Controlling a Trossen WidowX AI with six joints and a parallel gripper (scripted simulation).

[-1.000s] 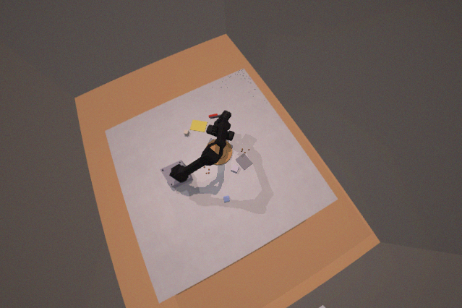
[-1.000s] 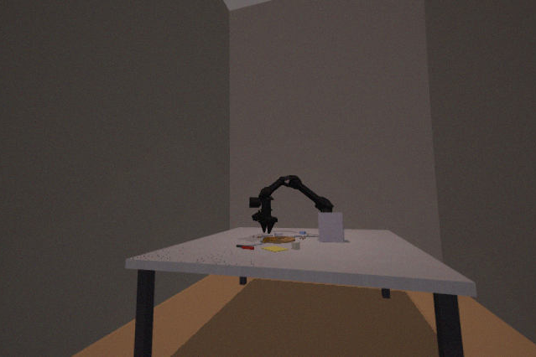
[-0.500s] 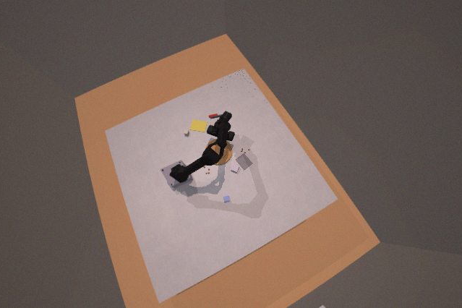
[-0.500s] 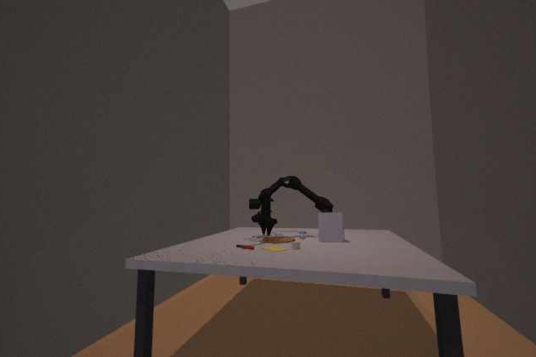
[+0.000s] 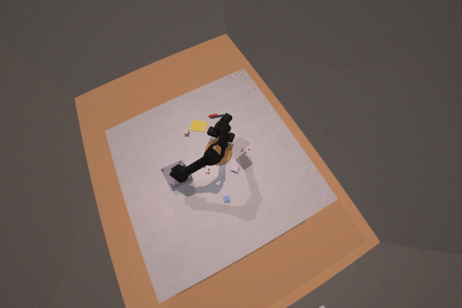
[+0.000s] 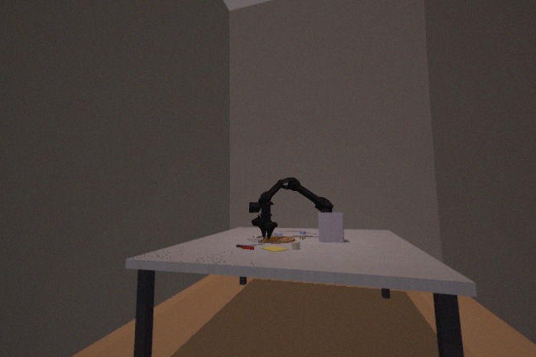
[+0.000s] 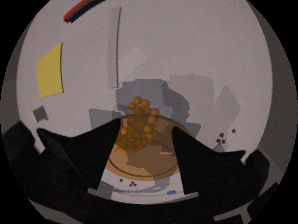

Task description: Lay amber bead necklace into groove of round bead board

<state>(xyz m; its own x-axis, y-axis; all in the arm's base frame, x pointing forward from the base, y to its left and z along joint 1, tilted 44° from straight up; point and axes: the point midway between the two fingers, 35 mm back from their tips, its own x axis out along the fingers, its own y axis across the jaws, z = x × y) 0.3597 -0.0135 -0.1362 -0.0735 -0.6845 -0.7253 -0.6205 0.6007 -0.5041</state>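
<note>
The amber bead necklace (image 7: 136, 135) lies bunched in a pile over the far-left part of the round bead board in the wrist view, and a few beads reach past the board's far edge. The round bead board (image 5: 228, 158) (image 6: 284, 238) (image 7: 150, 176) is flat, orange-brown, with a thin dark groove line; its near part in the wrist view carries no beads. My gripper (image 6: 267, 237) (image 7: 147, 125) points down, low over the board's edge. It is open, with the bead pile showing between and beyond its fingertips, nearer the left finger. In the top view the arm hides the fingertips and the necklace.
A yellow sheet (image 5: 199, 126) (image 6: 274, 249) (image 7: 50, 71), a small pale block (image 5: 186, 133) (image 6: 295, 245) and a red and dark pen-like tool (image 5: 213, 116) (image 6: 247, 247) lie near the board. Small brown beads (image 5: 207, 170) (image 7: 222, 135) lie on both sides. A blue block (image 5: 226, 198) lies farther off.
</note>
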